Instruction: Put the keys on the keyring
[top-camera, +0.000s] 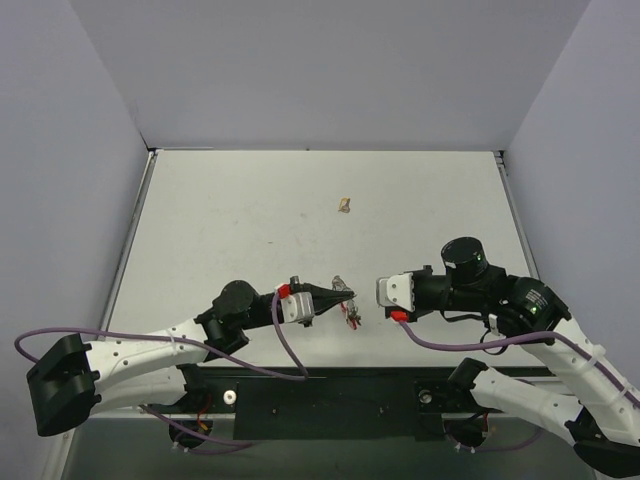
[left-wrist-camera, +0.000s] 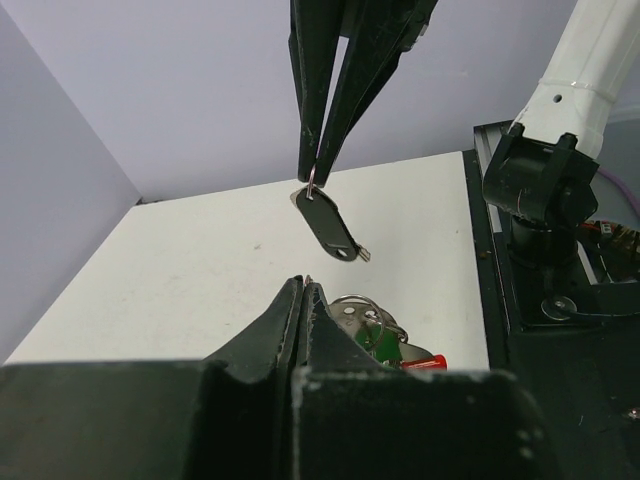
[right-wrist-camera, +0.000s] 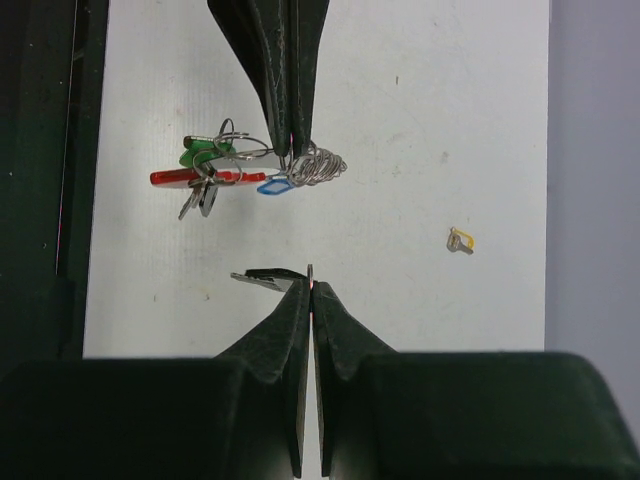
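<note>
The left tool (right-wrist-camera: 291, 150) grips the keyring (right-wrist-camera: 322, 165) and keys (right-wrist-camera: 200, 198). The right tool (right-wrist-camera: 311, 287), just across, grips a black tag (left-wrist-camera: 328, 222). Next, I think, it must line up and slide on.

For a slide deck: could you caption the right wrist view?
Right gripper pinches a black tag by its ring; left gripper holds the key bunch opposite.

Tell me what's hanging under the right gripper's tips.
A black tag hangs from a small ring pinched in the shut right gripper. The ring's upper part is hidden between the fingers.
</note>
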